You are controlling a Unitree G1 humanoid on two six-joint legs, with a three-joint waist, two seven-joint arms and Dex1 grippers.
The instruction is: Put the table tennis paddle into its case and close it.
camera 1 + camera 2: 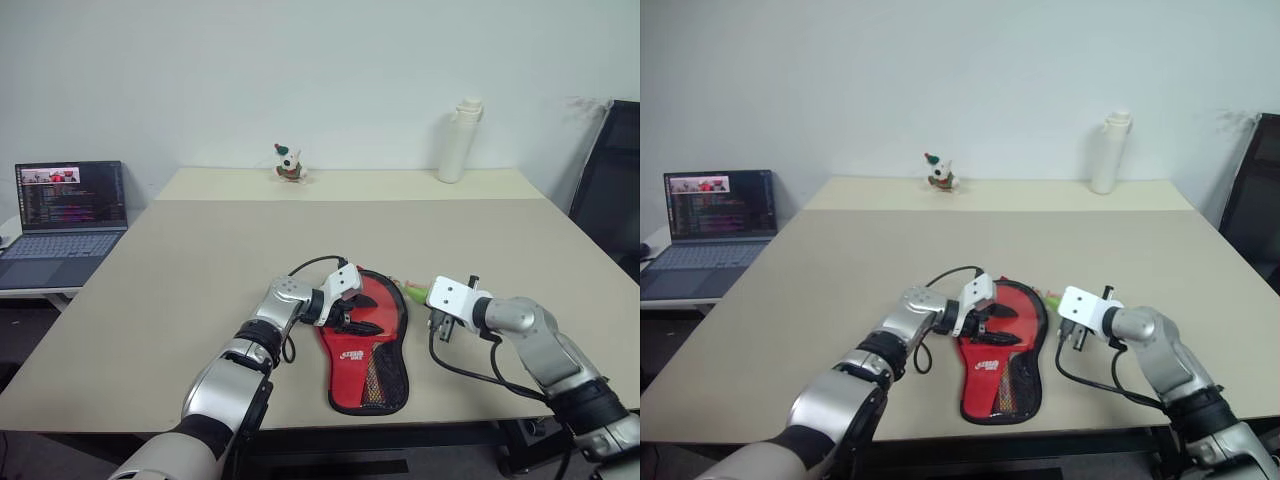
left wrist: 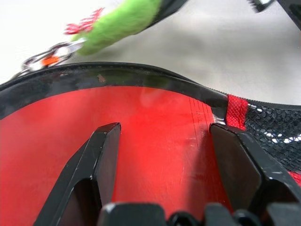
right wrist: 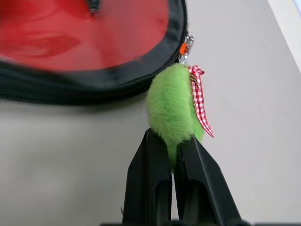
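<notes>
1. We're at a wide beige table (image 1: 200, 260) against a plain white wall; the case (image 1: 366, 342) lies flat near the front edge, red side up with its white logo showing and the mesh pocket toward the narrow end.
2. The left gripper (image 1: 345, 312) rests over the round part of the case, fingers spread across the red fabric; it presses on it more than grips it.
3. The right gripper (image 3: 173, 155) is pressed together on the green charm (image 3: 173, 109) at the zip, just beside the case's edge.
4. I can't make out the table tennis paddle; likely inside, judging by the case's filled-out shape.
5. My read: the fabric is soft and light and will slide or bunch unless pinned; the fluffy charm gives a compressible, slightly slippery hold, so pull gently.
6. A laptop (image 1: 68, 215), a small figurine (image 1: 289, 163) and a white bottle (image 1: 459, 139) stand well apart; nothing blocks the zip's path.
</notes>
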